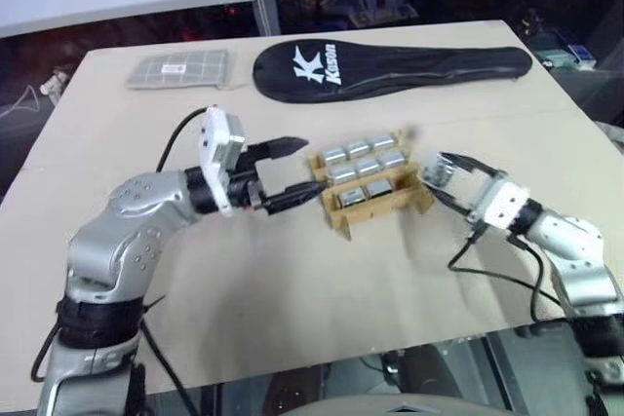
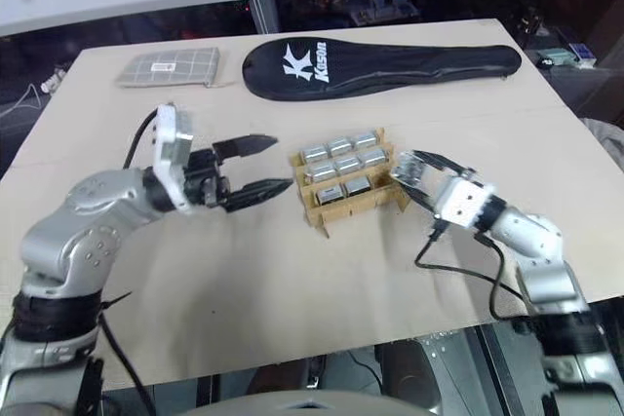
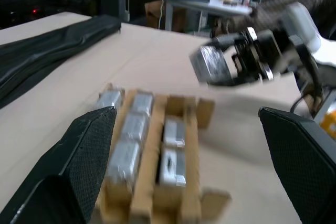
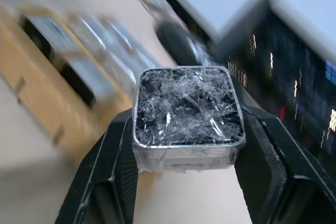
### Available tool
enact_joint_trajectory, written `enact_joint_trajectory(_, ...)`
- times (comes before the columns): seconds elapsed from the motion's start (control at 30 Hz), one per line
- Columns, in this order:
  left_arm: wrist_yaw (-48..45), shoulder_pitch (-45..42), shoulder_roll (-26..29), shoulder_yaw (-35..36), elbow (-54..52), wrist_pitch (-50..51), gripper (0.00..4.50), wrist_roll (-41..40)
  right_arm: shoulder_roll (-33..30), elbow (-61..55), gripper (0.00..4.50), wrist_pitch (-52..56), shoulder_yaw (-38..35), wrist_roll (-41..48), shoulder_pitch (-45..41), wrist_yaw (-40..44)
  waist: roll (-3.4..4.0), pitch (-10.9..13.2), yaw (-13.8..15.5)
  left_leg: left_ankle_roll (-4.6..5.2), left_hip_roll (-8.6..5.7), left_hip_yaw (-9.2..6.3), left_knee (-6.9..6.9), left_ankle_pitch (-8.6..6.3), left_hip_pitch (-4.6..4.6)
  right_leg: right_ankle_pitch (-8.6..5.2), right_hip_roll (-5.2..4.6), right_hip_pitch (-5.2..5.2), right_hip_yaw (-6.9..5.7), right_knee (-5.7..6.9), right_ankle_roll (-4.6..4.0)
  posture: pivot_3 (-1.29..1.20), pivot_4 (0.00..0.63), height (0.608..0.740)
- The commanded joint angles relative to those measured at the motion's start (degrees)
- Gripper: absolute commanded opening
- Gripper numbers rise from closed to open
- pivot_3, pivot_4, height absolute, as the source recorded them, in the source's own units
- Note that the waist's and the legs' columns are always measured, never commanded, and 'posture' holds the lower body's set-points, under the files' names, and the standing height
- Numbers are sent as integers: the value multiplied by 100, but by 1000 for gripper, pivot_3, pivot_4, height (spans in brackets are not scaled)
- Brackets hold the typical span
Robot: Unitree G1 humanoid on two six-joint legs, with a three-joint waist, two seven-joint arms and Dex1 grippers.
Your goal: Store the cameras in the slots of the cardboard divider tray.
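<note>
The cardboard divider tray (image 1: 338, 223) stands mid-table with several silver-grey cameras (image 1: 360, 148) seated in its slots (image 3: 185, 105). My left gripper (image 1: 307, 169) hovers open just left of the tray, its black fingers (image 3: 86, 150) spread wide with nothing between them. Right of the tray, my right gripper (image 1: 441, 178) is shut on one camera (image 4: 186, 111), held a little above the table beside the tray's right end. The same held camera (image 3: 209, 64) shows in the left wrist view, beyond the tray. Its black face looks crinkled with film.
A long black racket cover (image 1: 390, 65) lies across the back of the table. A grey checked pouch (image 1: 180, 68) sits at the back left. A black cable (image 1: 492, 275) trails from my right wrist over the table (image 1: 292, 319), whose front edge is close.
</note>
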Motion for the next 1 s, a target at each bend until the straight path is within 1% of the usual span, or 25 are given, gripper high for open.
enact_joint_trajectory(0.03,31,-332,-162,-171,127,129,4500,-41,-97,144,1962,-1039,248,-548,-633,-101,0,0,-4,0,2,0,0,0,1,6,-4,0,2,0,-10,0,150,740)
enact_joint_trajectory(0.1,-54,-531,-243,-284,249,320,4500,-154,-100,292,1962,-1501,440,-859,-1006,-168,-2,1,-2,-1,-2,-4,0,0,-2,7,-14,-1,4,-3,-11,0,150,740)
enact_joint_trajectory(0.17,-197,-664,-69,-536,299,653,4500,-83,-83,445,1962,-1886,603,-1065,-1292,-233,-3,1,-2,-1,-8,-19,0,0,-4,7,-20,-1,4,-4,-11,0,150,740)
enact_joint_trajectory(0.3,-299,-819,-32,-681,373,1053,4500,-180,-79,624,1962,-2339,914,-1239,-1531,-295,-4,2,3,-1,-15,-30,-2,0,-6,7,-26,-1,4,-6,-11,0,150,740)
enact_joint_trajectory(0.57,-319,-855,-230,-632,305,1265,4500,-301,169,353,1962,-2212,1244,-1286,-1481,-401,-4,2,3,-1,-14,-34,-1,1,-4,7,-27,-1,4,-2,-12,0,150,740)
enact_joint_trajectory(0.77,-365,-903,-230,-632,276,1448,4500,-411,225,344,1962,-2181,1329,-1281,-1551,-443,-4,2,2,-1,-14,-35,-1,1,-2,7,-26,-1,4,0,-13,0,150,740)
enact_joint_trajectory(0.8,-353,-930,-246,-611,292,1497,3968,-454,214,359,1962,-2188,1342,-1284,-1566,-443,-4,2,2,-1,-14,-35,-1,1,-2,7,-26,-1,4,0,-13,0,150,740)
enact_joint_trajectory(0.83,-350,-950,-256,-596,298,1545,3682,-494,204,372,1962,-2197,1354,-1284,-1580,-447,-4,2,2,-1,-14,-36,-1,1,-2,7,-26,-1,4,0,-13,0,150,740)
enact_joint_trajectory(0.9,-366,-965,-254,-612,278,1548,2709,-491,194,383,1962,-2197,1375,-1263,-1592,-451,-5,2,3,-1,-15,-35,-1,1,-3,7,-28,-1,4,0,-13,0,150,740)
enact_joint_trajectory(1.0,-371,-959,-273,-642,255,1586,1395,-504,221,381,1962,-2181,1420,-1225,-1607,-442,-4,2,2,-1,-15,-35,-1,1,-3,7,-28,-1,5,0,-13,0,150,740)
